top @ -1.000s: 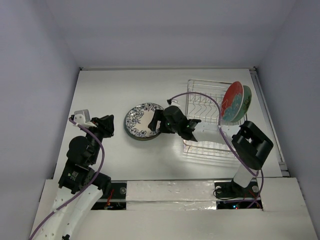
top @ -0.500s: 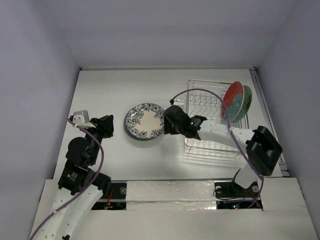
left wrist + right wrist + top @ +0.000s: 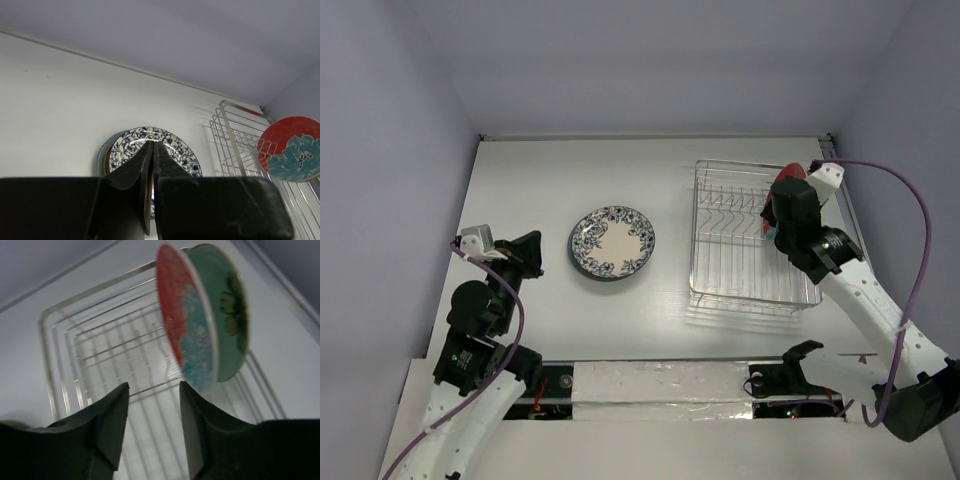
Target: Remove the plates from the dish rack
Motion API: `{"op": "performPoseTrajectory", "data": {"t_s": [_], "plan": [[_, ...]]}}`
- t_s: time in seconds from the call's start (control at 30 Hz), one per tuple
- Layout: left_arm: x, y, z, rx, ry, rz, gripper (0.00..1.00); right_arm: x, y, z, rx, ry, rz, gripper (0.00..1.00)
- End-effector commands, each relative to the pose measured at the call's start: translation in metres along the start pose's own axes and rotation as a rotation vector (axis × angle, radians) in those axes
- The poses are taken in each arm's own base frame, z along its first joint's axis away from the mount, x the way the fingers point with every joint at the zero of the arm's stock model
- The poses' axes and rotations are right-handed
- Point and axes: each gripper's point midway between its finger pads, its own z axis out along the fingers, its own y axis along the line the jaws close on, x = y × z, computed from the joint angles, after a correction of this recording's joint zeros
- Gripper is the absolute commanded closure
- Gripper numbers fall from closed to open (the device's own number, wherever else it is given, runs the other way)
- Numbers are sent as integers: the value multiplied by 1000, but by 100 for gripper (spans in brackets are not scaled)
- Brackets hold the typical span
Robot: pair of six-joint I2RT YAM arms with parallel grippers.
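Pale lavender walls are seen on three sides of a white table (image 3: 540, 180); the dish rack (image 3: 740, 275), a silvery wire frame, is set along the table's right edge, toward its far right corner. Two plates are stood upright on edge at the rack's far right corner; the red plate (image 3: 175, 330), marked with a blue flower, is turned toward the rack's open bars, and the pale green plate (image 3: 227, 315) is stood right behind it; whether the two touch cannot be told.

A stack of plates is laid flat near the middle of the table, well apart from the rack's left side; the white plate with the blue floral rim (image 3: 611, 243) is on top, and the edge of a teal plate (image 3: 103, 159) is shown beneath it at the left; what else lies under them cannot be told.

The right gripper (image 3: 153, 385) is held over the rack's far right corner, close by the upright plates; its jaws are spread, with nothing between the fingers (image 3: 112, 412); the red plate's rim is seen just ahead of the gap, apart from both tips.

The left gripper (image 3: 152, 145) is held near the table's left edge, pointed toward the stack and apart from it; its jaws are pressed together, and nothing is pinched between them.
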Motion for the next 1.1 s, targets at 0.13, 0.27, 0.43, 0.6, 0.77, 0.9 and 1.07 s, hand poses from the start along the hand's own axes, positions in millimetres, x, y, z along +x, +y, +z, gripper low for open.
{"op": "performPoseTrajectory", "data": {"t_s": [0.13, 0.27, 0.43, 0.6, 0.77, 0.9, 1.07], "plan": [[-15, -12, -7, 56, -50, -18, 95, 7, -53, 42, 200, 33, -115, 40], [-16, -14, -10, 67, -53, -22, 84, 7, -58, 62, 230, 50, -131, 41], [-18, -17, -12, 81, -58, -26, 82, 9, -59, 87, 271, 77, -185, 50], [-17, -19, -13, 90, -55, -27, 81, 3, -61, 102, 326, 85, -237, 67], [-18, -21, -15, 99, -54, -28, 81, -10, -67, 91, 351, 67, -256, 94], [-17, -20, -14, 99, -52, -29, 80, -29, -69, 76, 345, 48, -278, 100], [-16, -20, -13, 97, -48, -27, 80, -69, -60, 53, 294, -14, -246, 100]]}}
